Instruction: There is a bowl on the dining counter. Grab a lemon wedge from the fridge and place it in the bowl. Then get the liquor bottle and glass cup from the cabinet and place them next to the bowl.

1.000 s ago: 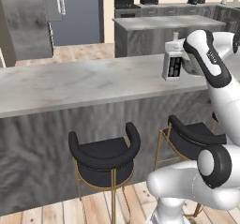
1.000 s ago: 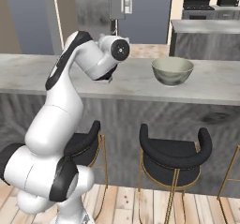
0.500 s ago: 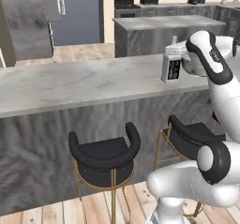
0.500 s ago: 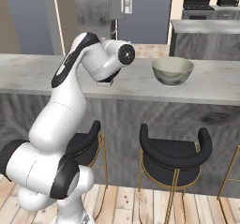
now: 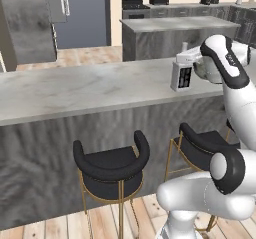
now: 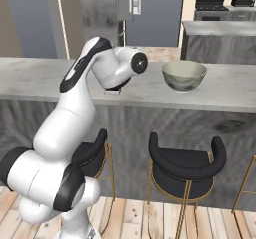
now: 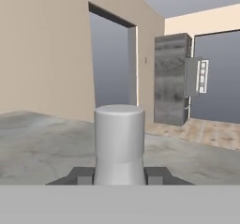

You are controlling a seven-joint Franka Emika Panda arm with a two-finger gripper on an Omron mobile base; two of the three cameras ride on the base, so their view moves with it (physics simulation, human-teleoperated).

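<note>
**Over the dining counter: bottle being lowered**

Above the dining counter, liquor bottle upright, clamped in the gripper at its neck. Shifted slightly downward over the last second, toward the slab. Not set down yet, as far as visible. Likely next: lowering beside the bowl. Glass cup still to fetch.

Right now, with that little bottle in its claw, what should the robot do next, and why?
Probably lower the liquor bottle onto the dining counter and let go. The claw grips it by the neck, upright above the top, and the bowl stands a little further along the same counter.
</note>
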